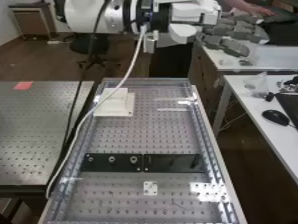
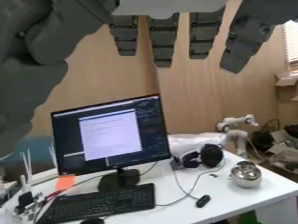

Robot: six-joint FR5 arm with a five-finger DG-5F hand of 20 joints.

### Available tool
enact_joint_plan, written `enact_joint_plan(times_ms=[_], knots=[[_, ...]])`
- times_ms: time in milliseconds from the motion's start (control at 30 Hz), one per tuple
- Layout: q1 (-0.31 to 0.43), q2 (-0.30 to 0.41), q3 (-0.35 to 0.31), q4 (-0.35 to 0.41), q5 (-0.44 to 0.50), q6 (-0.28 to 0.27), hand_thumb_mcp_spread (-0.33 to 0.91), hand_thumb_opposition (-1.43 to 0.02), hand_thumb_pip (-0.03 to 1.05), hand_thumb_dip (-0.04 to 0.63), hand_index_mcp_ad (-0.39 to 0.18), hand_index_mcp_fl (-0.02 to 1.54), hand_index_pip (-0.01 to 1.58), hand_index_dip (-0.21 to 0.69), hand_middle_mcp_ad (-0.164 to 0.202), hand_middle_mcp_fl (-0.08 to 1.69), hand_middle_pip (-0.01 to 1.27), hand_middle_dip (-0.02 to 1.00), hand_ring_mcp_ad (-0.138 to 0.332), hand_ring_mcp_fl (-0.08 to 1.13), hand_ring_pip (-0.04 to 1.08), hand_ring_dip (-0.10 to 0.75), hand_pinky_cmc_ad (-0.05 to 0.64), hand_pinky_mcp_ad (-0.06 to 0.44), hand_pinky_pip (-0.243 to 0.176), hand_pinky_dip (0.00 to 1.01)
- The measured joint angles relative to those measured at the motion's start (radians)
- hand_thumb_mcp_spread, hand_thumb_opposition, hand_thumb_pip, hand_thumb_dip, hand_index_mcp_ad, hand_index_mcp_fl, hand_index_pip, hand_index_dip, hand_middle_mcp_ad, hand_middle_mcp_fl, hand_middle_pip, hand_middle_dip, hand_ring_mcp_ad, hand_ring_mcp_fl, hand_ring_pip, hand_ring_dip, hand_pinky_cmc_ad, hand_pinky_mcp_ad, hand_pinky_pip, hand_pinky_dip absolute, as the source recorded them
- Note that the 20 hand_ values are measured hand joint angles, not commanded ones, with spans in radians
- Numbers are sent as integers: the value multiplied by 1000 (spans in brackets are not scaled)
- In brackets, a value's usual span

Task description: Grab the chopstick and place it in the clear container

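Observation:
Beyond the bench's far end, the hand (image 1: 233,46) hangs high at the upper right of the high view, its dark grey fingers spread. In the wrist view the hand (image 2: 163,40) has straight, separated fingers with nothing held, and its thumb side is large and close. Two thin pale strips (image 1: 173,109) lie across the bench's far part; whether either is the chopstick or a reflection, I cannot tell. I cannot make out the clear container for certain.
A white square block (image 1: 116,104) stands at the bench's far left, and a black plate with fittings (image 1: 144,163) crosses its middle. A side desk (image 1: 266,135) carries a mouse. The wrist view faces a monitor (image 2: 110,135), keyboard (image 2: 100,204), headphones (image 2: 211,155) and a round metal pot (image 2: 246,175).

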Motion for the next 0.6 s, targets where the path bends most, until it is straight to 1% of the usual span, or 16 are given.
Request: enact_joint_plan(times_ms=[200,267,333,400,433,600], knots=[[5,-2,1,3,8,-5,183,-696,328,7,-87,19,37,112,93,54,101,138,190,0,52,28,435,288,-171,274],[6,1,-3,5,-7,-9,183,-696,328,7,-87,19,37,112,93,54,101,138,190,0,56,28,435,288,-171,274],[8,4,-5,7,-10,-11,183,-696,328,3,-99,19,37,112,86,58,103,138,190,0,56,28,435,288,-171,274],[11,7,-8,8,8,-14,183,-696,328,7,-87,19,37,101,93,58,103,138,190,0,52,28,435,288,-171,278],[13,9,-11,10,22,-16,183,-696,328,7,-87,19,37,101,93,58,103,140,190,0,56,28,438,288,-171,283],[19,13,-15,13,36,-19,185,-696,328,7,-87,19,37,101,93,58,103,138,190,0,56,28,438,288,-171,283]])
